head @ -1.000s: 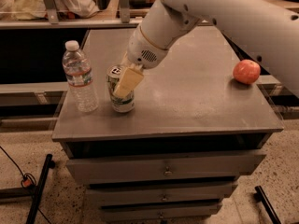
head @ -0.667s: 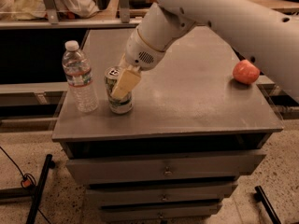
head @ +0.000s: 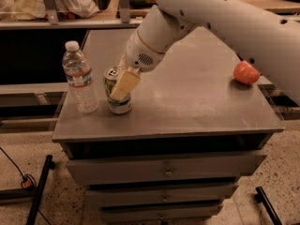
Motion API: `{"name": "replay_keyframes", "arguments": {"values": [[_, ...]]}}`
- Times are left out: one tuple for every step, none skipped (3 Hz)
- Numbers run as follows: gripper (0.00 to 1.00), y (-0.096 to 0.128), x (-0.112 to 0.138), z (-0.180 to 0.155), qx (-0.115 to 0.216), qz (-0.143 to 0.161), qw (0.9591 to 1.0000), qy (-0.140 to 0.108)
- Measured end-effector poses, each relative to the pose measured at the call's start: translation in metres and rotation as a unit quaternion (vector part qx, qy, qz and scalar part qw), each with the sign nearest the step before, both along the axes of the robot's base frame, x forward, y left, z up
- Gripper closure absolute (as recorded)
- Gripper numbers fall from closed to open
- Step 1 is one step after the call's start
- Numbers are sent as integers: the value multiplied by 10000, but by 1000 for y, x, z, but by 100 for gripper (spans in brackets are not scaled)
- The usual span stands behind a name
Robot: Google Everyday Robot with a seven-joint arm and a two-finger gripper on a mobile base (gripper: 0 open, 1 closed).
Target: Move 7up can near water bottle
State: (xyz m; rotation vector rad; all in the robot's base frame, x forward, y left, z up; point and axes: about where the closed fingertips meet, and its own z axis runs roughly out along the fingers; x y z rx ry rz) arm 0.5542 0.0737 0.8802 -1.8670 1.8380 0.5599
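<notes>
The 7up can (head: pixel 120 105) stands upright on the grey table (head: pixel 197 100), near its front left. It is just right of the water bottle (head: pixel 80 78), with a small gap between them. My gripper (head: pixel 119 91) reaches down from the upper right and is opening around the can. One cream finger (head: pixel 124 84) lies across the can's front; the other is hidden behind it. The clear bottle with its white cap stands upright and is taller than the can.
A round red-orange fruit (head: pixel 246 72) lies at the table's right edge. My white arm (head: pixel 225 18) spans the upper right. Drawers (head: pixel 164 172) sit below the tabletop. A shelf with cloth (head: pixel 56 3) runs behind, and a black stand leg (head: pixel 40 186) is on the floor at left.
The gripper and the can have shifted slightly left, closer to the water bottle. The bottle and the fruit have not moved.
</notes>
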Motion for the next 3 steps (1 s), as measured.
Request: {"name": "replay_keyframes", "arguments": {"values": [[15, -3, -1, -4, 67, 5, 10000, 37], [0, -8, -5, -12, 242, 74, 9996, 121], [0, -11, -9, -13, 425, 180, 9989, 128]]}}
